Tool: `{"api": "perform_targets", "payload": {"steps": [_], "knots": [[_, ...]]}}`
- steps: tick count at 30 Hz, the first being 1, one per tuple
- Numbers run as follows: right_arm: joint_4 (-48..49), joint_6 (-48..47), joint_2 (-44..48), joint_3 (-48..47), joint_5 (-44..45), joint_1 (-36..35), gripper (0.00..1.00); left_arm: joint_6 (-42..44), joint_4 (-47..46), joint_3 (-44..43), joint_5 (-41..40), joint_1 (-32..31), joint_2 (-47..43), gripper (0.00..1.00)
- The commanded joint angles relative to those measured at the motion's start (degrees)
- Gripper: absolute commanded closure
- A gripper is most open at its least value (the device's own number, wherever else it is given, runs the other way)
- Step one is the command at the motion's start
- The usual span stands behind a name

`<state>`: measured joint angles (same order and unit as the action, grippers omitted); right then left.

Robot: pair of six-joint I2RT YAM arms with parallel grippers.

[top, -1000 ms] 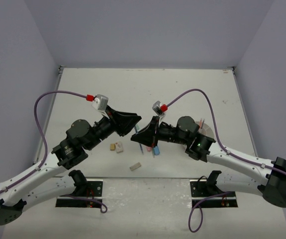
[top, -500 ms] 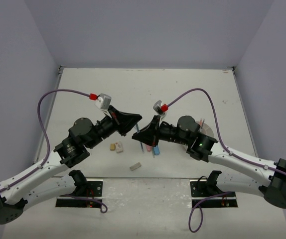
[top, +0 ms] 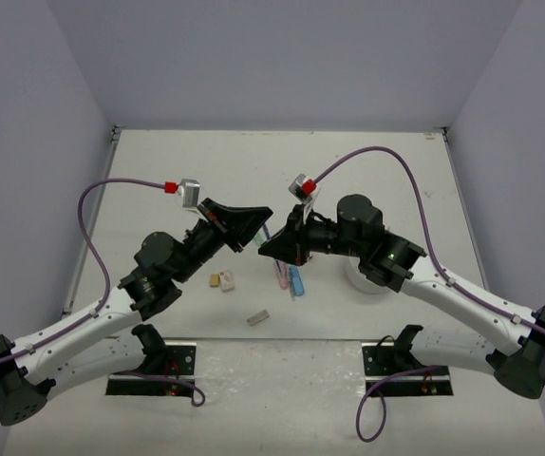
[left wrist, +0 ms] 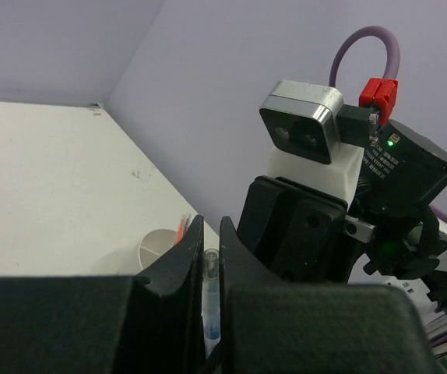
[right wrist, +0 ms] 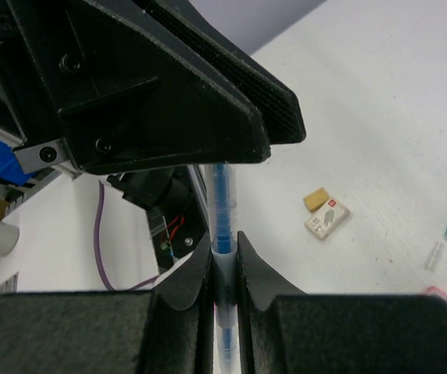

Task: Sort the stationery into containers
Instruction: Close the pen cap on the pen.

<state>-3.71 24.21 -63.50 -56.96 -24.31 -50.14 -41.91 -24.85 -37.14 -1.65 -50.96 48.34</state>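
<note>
Two hands meet on one thin clear pen with a blue core (right wrist: 222, 210), held in the air above the white worktop (top: 206, 171). The left hand (left wrist: 210, 234) and the right hand (right wrist: 223, 251) are each clamped tight on it. Nearby, the round white divided organizer (top: 367, 282) sits partly under the right arm (top: 443, 290).

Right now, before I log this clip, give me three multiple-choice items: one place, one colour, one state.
1. The white organizer sits: A) partly under the right arm B) at the far left corner C) between the arm bases.
2. The held pen is: A) red B) blue C) green.
3. The left gripper is: A) wide open B) shut on the pen C) shut on nothing.
Key: A, the arm crosses over it; B, blue barrel in the right gripper; B, both fingers pinch it.
</note>
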Motion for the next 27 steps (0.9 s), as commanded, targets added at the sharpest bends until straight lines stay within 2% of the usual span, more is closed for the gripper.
{"api": "perform_targets", "payload": {"steps": [1, 5, 15, 18, 20, 27], "knots": [[13.0, -1.0, -2.0, -10.5, 9.6, 4.8, 1.00, -4.6, 5.5, 4.6, 13.2, -6.1, 3.3, 1.00], [13.4, -1.1, -2.7, -10.7, 10.2, 5.4, 1.00, -4.6, 4.6, 5.1, 12.1, -8.8, 4.4, 1.00], [14.5, -0.2, -4.0, -11.5, 8.2, 9.7, 1.00, -4.4, 3.8, 7.1, 11.0, -10.7, 3.7, 1.00], [16.8, -0.7, -4.5, -8.1, 1.5, 9.0, 1.00, 1.7, 12.3, 1.5, 6.5, -10.7, 2.0, 1.00], [19.2, -1.1, -4.5, -3.7, -0.8, 8.0, 1.00, 4.8, 14.4, -1.8, 5.1, -10.7, 1.6, 1.00], [26.1, 1.1, -6.2, 7.1, -1.8, 3.5, 1.00, 10.6, 15.8, -11.4, 8.6, -10.7, 4.1, 0.99]]}}
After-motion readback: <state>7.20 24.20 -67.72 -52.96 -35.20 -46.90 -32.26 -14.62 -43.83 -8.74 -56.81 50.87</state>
